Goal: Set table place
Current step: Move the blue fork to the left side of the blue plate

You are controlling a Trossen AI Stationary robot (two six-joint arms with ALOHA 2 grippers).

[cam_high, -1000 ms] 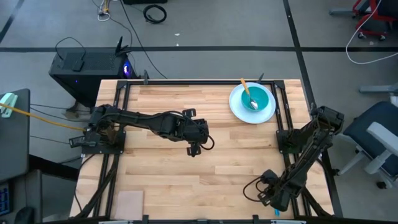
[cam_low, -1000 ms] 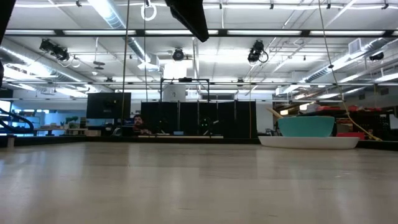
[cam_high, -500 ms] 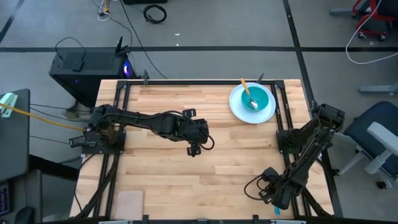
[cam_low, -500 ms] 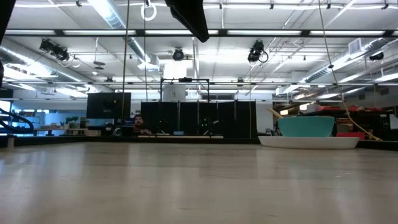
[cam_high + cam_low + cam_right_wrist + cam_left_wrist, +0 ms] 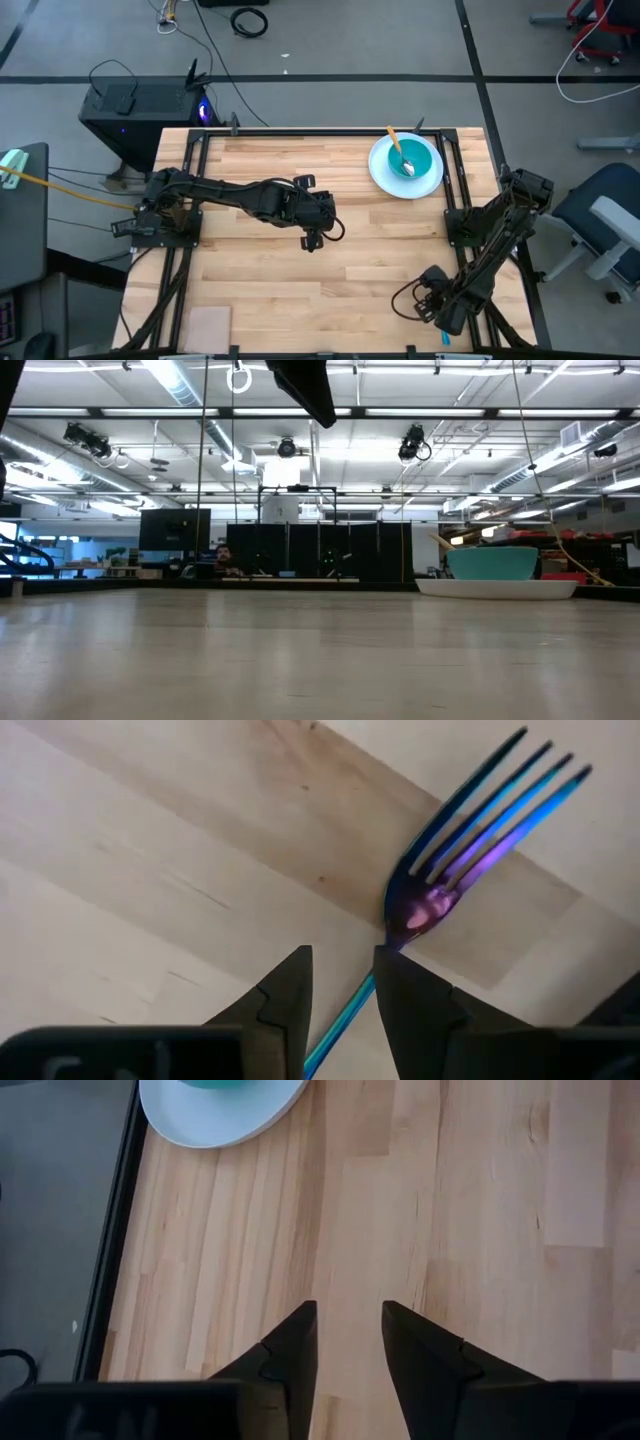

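A round white plate (image 5: 384,184) lies at the table's far right with a teal bowl (image 5: 415,160) on it, and an orange-handled spoon (image 5: 397,147) rests in the bowl. The plate and bowl also show in the low view (image 5: 492,563). A blue fork (image 5: 440,870) lies under my right gripper (image 5: 342,960) by the near right corner; a bit of the fork shows in the high view (image 5: 444,340). My right gripper is part open around the fork. My left gripper (image 5: 312,243) hovers part open and empty over mid-table. My right gripper has the fork's thin blue handle (image 5: 345,1015) between its two fingers, a little behind the fork's neck. The fingers lie along the fork, with the tines (image 5: 500,800) pointing away from them. I cannot tell whether the fork is clear of the table.
A tan rectangular pad (image 5: 210,325) lies at the near left edge. Black rails edge the table (image 5: 300,130). Bare wood lies between the plate and the near edge. A person sits far off in the room behind (image 5: 222,556).
My right arm has shifted slightly toward the table's far edge at the near right corner. The plate, bowl and spoon have stayed in place.
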